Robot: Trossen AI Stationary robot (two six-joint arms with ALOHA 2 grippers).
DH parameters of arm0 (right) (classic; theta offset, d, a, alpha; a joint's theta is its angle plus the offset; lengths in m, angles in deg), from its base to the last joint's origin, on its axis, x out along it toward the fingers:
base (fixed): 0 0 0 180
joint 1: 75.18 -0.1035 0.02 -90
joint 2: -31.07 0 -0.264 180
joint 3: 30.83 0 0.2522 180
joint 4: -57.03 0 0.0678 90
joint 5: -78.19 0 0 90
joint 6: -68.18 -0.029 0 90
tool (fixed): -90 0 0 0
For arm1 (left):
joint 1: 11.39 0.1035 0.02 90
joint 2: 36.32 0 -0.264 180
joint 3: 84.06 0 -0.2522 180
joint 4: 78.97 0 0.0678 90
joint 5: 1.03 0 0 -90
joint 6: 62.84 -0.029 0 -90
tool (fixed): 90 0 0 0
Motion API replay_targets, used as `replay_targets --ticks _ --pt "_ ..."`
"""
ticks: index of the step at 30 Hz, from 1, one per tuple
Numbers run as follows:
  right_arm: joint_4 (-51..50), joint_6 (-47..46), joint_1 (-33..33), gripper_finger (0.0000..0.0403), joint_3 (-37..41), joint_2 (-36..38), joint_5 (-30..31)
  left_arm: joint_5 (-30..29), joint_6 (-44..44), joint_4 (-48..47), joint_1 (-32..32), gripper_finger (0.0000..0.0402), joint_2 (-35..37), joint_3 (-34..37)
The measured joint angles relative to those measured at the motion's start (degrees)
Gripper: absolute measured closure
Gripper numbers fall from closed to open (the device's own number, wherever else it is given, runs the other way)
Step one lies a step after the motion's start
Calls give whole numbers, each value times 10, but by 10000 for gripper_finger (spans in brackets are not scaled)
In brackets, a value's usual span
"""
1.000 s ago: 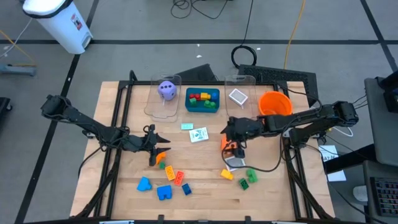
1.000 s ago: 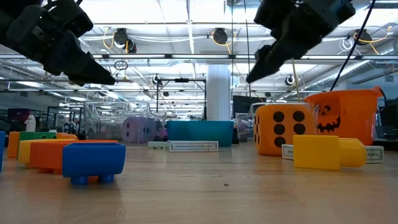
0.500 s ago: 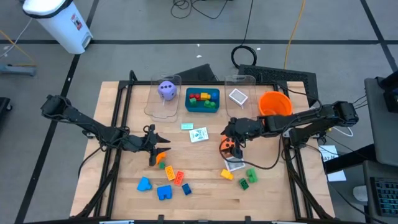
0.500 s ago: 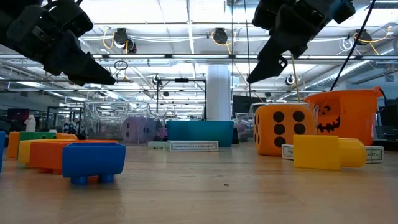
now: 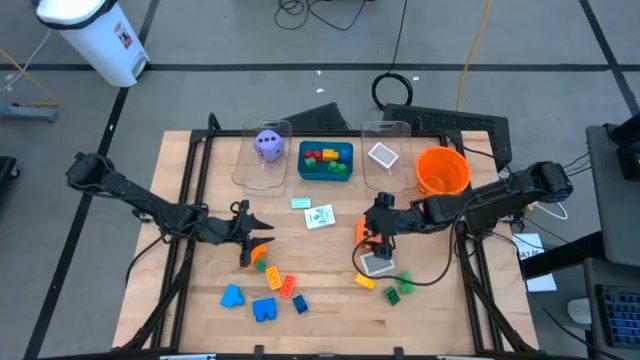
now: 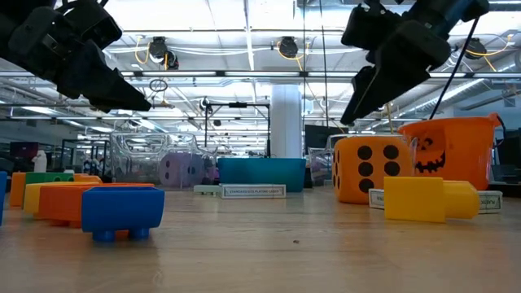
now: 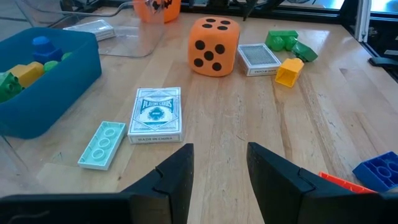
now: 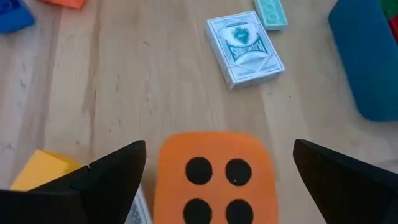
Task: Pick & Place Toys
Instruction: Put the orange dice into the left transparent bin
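Right gripper (image 8: 214, 171), jaws wide, hovers over the orange black-dotted foam die (image 8: 214, 180), 4 o'clock of centre; I'd say drop and clamp next.

Your right pincer (image 5: 377, 236) hangs with its fingers (image 8: 106, 171) spread wide, nothing between them. Your left pincer (image 5: 262, 240) hovers with fingers (image 7: 177, 174) narrowly parted and empty, arm stretched low and nearly level.
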Motion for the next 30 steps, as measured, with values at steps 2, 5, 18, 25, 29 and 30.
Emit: replay_targets --ticks 2,5,18,25,29,30 --pt "3 -7 -4 3 -1 0 2 0 0 0 0 249 0 0" --pt "-2 -18 -6 3 0 -5 16 0 0 0 0 249 0 0" --pt "-11 -37 -6 3 0 -29 28 0 4 -2 0 249 0 0" --pt "-33 -61 -6 3 0 -29 27 0 5 -3 0 249 0 0" --pt "-22 -76 -6 3 15 -29 16 0 5 -3 0 249 0 0" --pt "-20 -80 -6 3 20 -29 6 0 5 -3 0 249 0 0"
